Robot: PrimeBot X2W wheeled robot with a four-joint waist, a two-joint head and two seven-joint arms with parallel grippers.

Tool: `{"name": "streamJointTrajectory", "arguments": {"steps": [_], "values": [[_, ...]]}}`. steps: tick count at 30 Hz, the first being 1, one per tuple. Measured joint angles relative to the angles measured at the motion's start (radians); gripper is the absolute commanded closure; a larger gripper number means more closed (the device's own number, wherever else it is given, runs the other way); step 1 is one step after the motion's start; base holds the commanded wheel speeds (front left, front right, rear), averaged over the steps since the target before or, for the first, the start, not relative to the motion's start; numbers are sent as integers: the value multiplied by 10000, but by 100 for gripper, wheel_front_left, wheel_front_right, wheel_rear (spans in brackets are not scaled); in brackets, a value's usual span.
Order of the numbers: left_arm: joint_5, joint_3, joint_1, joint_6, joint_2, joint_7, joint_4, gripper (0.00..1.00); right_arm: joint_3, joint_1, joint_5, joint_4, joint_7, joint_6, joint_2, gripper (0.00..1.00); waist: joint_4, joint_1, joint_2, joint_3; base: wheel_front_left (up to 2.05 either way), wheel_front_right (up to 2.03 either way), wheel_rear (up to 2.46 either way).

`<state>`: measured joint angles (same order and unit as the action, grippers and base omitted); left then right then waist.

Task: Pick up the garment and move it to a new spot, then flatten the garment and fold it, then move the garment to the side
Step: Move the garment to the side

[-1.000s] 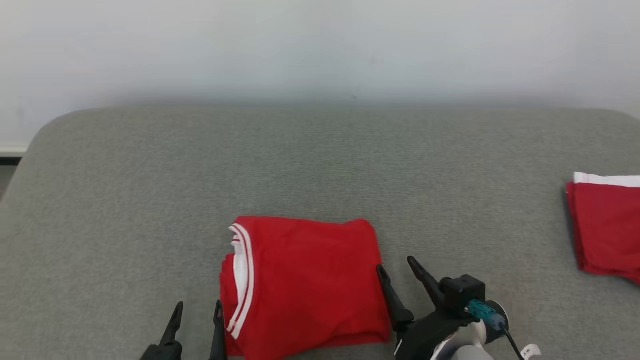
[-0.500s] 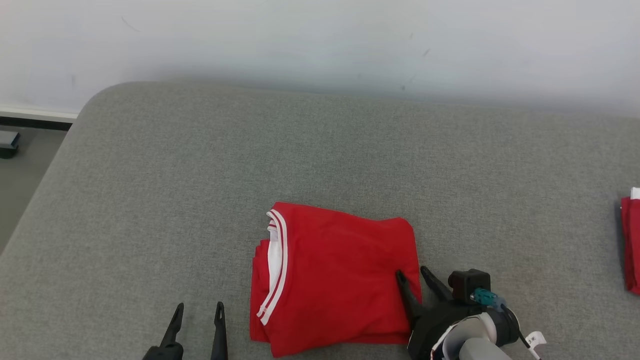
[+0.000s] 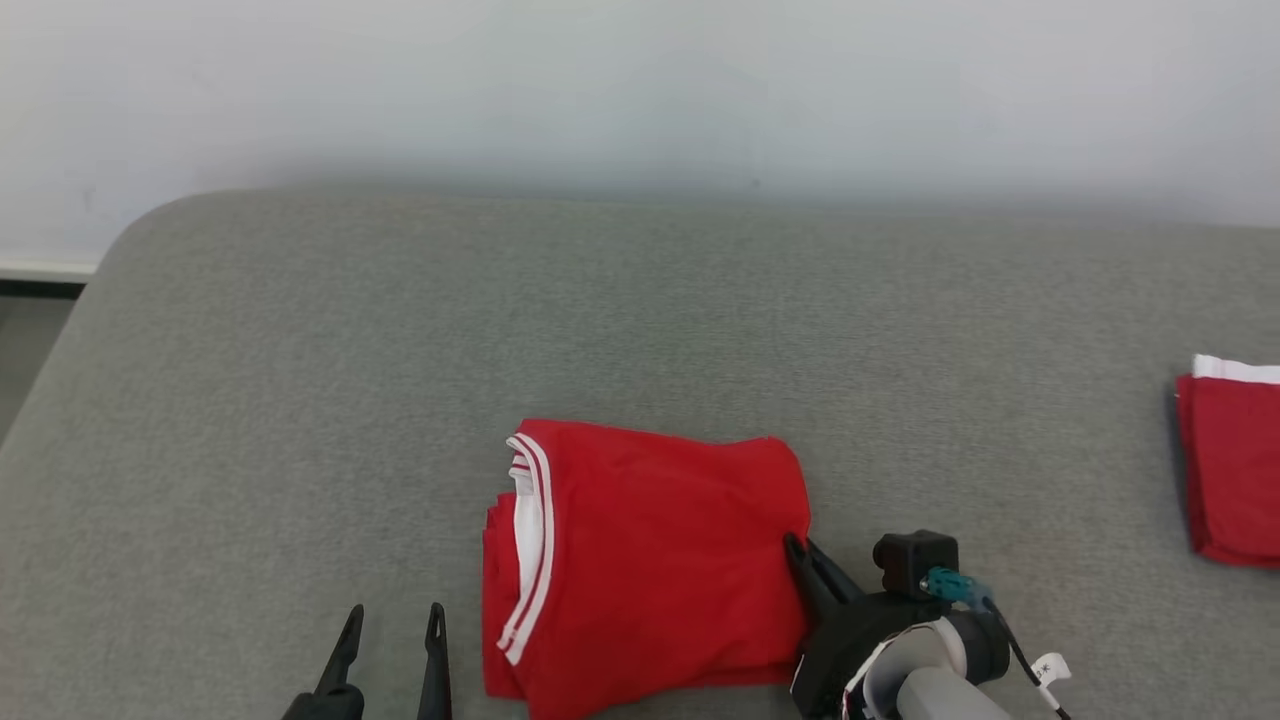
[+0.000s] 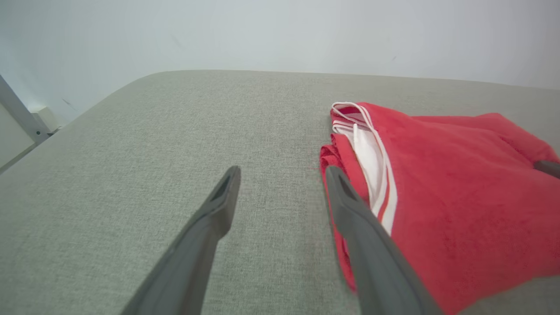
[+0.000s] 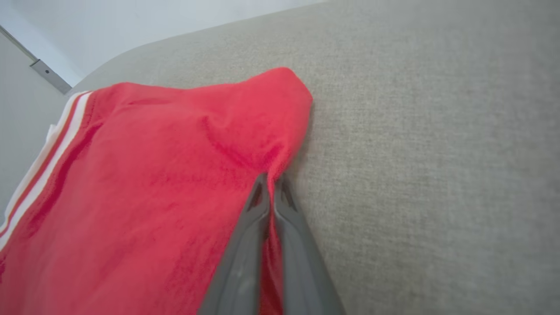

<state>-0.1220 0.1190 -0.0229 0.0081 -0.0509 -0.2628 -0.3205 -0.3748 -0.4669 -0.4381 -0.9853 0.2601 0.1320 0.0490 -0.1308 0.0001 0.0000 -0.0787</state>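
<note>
Red folded garment point(image 3: 650, 560) with white-striped collar lies flat near the front middle of the grey fabric-covered table point(image 3: 640, 320), collar end toward robot's left. Right gripper point(image 3: 800, 548) sits at the garment's right edge, fingers pressed together and pinching a fold of the red cloth. The right wrist view shows the right gripper point(image 5: 271, 181) with red fabric point(image 5: 153, 175) caught between its fingers at the edge. Left gripper point(image 3: 395, 612) has its fingers spread, nothing between them, low over the table just beside the collar side. Left wrist view: left gripper point(image 4: 283, 173), garment point(image 4: 437, 175) right of it; contact unclear. Second red cloth with white edge point(image 3: 1235, 470) lies far right, well apart.
</note>
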Motion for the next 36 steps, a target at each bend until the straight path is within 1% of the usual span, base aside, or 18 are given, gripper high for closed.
{"name": "streamJointTrajectory", "arguments": {"steps": [6, 14, 21, 27, 32, 36], "values": [[-13, -75, 60, -77, 0, 0, 86, 0, 717, 174, 420, 422, 13, 0, 15, 100, 825, 0, 0, 106, 0, 0, 0], [-69, 79, -78, -42, 4, 0, 96, 0, 1567, 537, 1081, 869, 13, 0, 21, 100, 2286, 0, 0, 128, 0, 0, 0], [-13, 178, -347, -77, 4, 0, 98, 0, 1753, 646, 1248, 1218, 13, 0, 17, 100, 3630, -1, 0, 51, 0, 0, 0], [33, 217, -600, -96, 8, 0, 61, 0, 1666, 687, 1062, 1467, 15, 0, 19, 100, 4664, -1, 0, -95, 0, 0, 0], [67, 278, -768, -144, 12, 0, 33, 0, 1680, 691, 972, 1588, 13, 0, 21, 100, 5313, -1, 0, -274, 0, 0, 0], [109, 282, -851, -178, 13, 0, 96, 0, 1743, 689, 972, 1653, 13, 0, 25, 100, 5558, 0, 0, -422, 0, 0, 0]]}}
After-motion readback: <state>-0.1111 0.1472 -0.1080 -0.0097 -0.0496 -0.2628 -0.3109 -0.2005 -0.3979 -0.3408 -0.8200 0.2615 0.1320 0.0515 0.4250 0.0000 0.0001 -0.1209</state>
